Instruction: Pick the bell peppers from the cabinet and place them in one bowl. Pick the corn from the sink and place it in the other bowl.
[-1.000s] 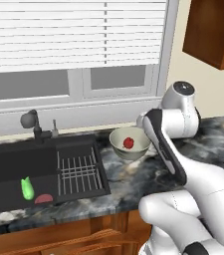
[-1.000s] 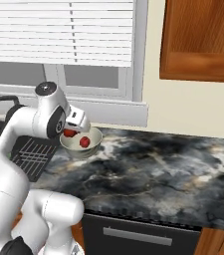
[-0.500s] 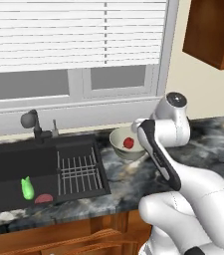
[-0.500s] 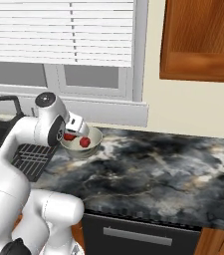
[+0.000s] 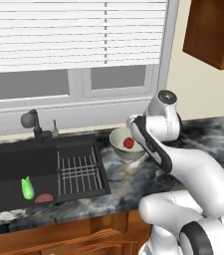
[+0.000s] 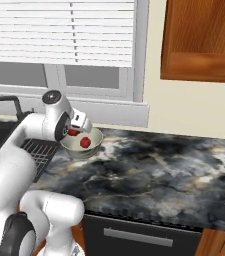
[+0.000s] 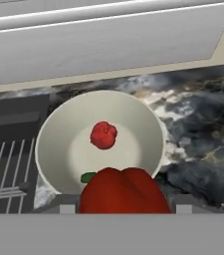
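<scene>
We had the gripper (image 6: 75, 129) over the pale bowl (image 5: 117, 144), which sat on the dark marbled counter (image 6: 149, 172) just right of the sink (image 5: 14, 164), w/ the drain rack (image 5: 78, 172) between them. Hand view showed a red bell pepper (image 7: 123, 191) right up against the cam, between the finger positions. The fingers showed on either side of it, so we judged the pincer clenched on that pepper, though we couldn't see the contact. The other pepper (image 7: 103, 135) already lay in the bowl, near its middle and well apart from the rim.

The corn (image 5: 28, 188) lay on the sink floor at the near left, w/ a flat reddish disc (image 5: 44, 198) just beside it on the right. The cabinet (image 6: 204, 40) hung up high on the right.

Handling, as we judged it: the peppers looked glossy and lumpy, prob. light, fairly stiff and hollow, and apt to slip or roll. Best hold was across the widest part of the body, not the stem end. A release from low over the bowl seemed safest, since the one inside could get knocked. The corn looked small and tapered; we'd grip it across the thick mid-section, approx. square to its length.
</scene>
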Controlling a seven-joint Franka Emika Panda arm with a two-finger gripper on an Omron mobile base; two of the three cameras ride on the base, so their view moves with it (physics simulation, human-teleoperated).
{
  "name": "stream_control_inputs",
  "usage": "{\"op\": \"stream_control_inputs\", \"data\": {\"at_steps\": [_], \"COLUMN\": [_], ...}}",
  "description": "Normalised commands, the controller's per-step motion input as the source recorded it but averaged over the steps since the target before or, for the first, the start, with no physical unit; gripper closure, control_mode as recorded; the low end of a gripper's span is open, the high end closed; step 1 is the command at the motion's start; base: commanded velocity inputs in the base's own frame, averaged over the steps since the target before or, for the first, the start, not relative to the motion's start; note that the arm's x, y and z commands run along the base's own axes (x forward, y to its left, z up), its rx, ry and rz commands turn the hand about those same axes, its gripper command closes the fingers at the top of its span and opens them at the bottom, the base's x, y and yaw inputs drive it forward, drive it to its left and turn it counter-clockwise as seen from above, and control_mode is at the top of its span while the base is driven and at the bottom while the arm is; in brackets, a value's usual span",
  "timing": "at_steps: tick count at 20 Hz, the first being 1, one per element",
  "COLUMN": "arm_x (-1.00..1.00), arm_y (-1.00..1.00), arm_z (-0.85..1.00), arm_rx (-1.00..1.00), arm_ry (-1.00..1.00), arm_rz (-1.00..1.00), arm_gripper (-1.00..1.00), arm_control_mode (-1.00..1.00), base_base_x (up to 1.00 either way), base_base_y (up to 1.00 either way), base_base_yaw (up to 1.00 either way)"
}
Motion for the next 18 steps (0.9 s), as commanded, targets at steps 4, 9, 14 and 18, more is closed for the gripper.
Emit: {"op": "stream_control_inputs", "data": {"at_steps": [4, 9, 14, 18], "arm_x": [0.54, 0.25, 0.00, 0.02], "arm_y": [0.04, 0.11, 0.03, 0.00], "arm_z": [-0.08, -0.15, -0.04, -0.26], "arm_rx": [0.00, 0.00, 0.00, 0.00], "arm_ry": [0.09, 0.18, 0.10, 0.00], "arm_rz": [0.00, 0.00, 0.00, 0.00], "arm_gripper": [1.00, 1.00, 1.00, 1.00], "arm_control_mode": [-1.00, -1.00, -1.00, -1.00], "base_base_x": [0.00, 0.00, 0.00, 0.00], "base_base_y": [0.00, 0.00, 0.00, 0.00], "base_base_yaw": [0.00, 0.00, 0.00, 0.00]}}
